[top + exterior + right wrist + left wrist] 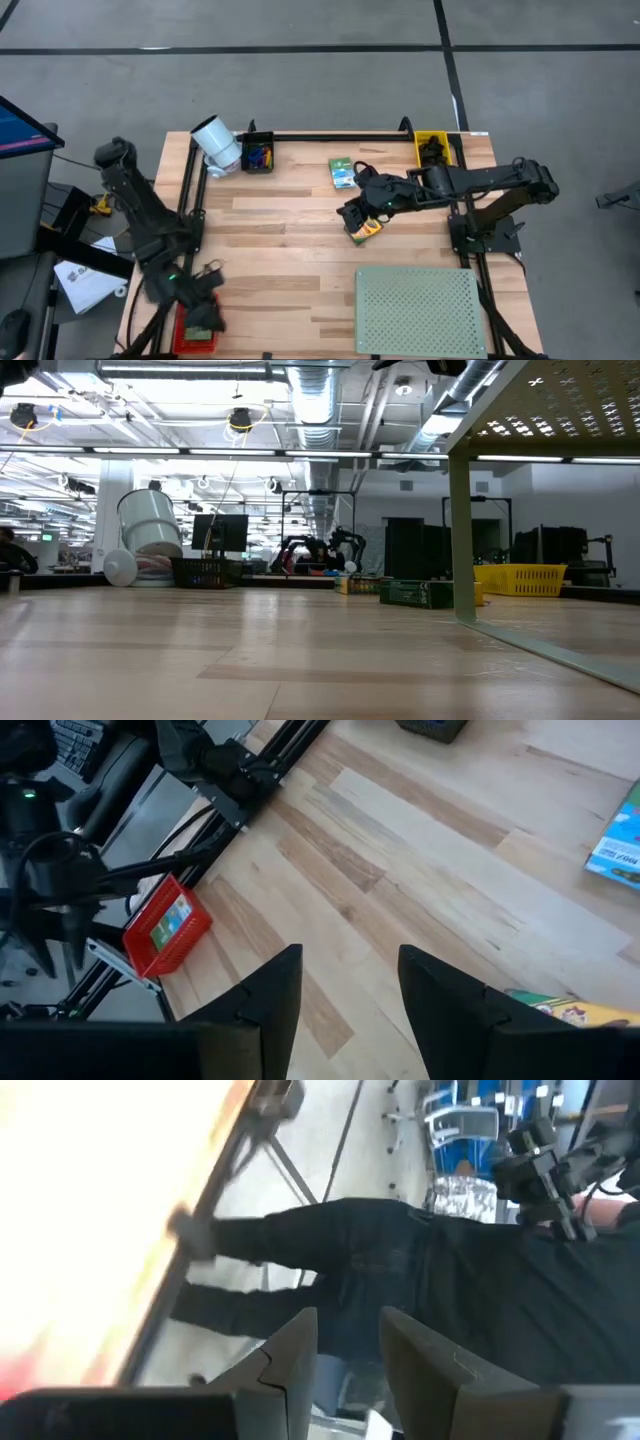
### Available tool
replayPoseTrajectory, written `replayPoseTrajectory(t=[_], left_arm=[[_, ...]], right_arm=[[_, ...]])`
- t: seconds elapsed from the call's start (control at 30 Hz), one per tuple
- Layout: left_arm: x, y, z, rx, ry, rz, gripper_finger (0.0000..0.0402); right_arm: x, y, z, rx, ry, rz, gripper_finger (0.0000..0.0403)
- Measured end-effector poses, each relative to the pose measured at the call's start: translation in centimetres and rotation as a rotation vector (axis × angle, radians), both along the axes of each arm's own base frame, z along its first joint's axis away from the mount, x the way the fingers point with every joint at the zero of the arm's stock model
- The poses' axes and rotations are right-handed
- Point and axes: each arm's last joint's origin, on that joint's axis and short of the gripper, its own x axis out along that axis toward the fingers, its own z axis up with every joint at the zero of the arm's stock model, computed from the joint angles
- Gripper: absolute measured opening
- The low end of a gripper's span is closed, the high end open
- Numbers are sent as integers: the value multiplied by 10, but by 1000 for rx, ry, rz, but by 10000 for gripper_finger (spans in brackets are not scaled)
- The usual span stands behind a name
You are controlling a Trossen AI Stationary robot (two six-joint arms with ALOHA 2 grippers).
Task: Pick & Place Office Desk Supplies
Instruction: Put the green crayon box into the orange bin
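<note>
Near the middle of the surface (290, 240), we see the right gripper (356, 222) poised with jaws spread over the yellow-orange crayon box (366, 229), probably light stiff cardboard best pinched across its narrow sides, while the left gripper (205, 318) jaws, over the red bin (196, 338), stand apart.

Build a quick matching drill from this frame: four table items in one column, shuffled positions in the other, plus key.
Items:
1. white cylinder
2. red basket
3. pale green perforated board
4. yellow bin

Places (high view):
A. near edge, on the right arm's side
B. far edge, on the right arm's side
C. far corner, on the left arm's side, tipped over
D. near corner, under the left gripper

Pairs: 1-C, 2-D, 3-A, 4-B
</note>
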Motion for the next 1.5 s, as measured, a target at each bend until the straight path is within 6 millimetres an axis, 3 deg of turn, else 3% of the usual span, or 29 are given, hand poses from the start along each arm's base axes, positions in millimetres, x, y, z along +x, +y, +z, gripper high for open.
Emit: replayPoseTrajectory(t=[0.2, 0.47, 0.63, 0.83, 1.03, 1.17, 1.3, 1.5], left_arm=[[55, 43, 0, 167, -112, 33, 106], [111, 144, 10, 408, -291, 386, 106], [136, 191, 15, 622, -374, 355, 106], [190, 210, 9, 915, -290, 129, 106], [237, 216, -15, 1439, -162, -150, 106], [257, 227, -35, 1695, -92, -148, 106], [273, 240, -56, 1789, -110, -150, 106], [284, 250, -99, 1761, -59, -188, 106]], right_arm=[[-3, 9, -2, 15, 20, 13, 163], [-21, 22, -14, -21, 194, -43, 163], [-32, 31, -19, -70, 273, -82, 163], [-39, 33, -22, -101, 337, -79, 163], [-52, 31, -11, -59, 298, -105, 163], [-65, 28, 0, -32, 243, -150, 163], [-79, 27, 9, -18, 191, -216, 163], [-90, 24, 15, 21, 157, -280, 163]])
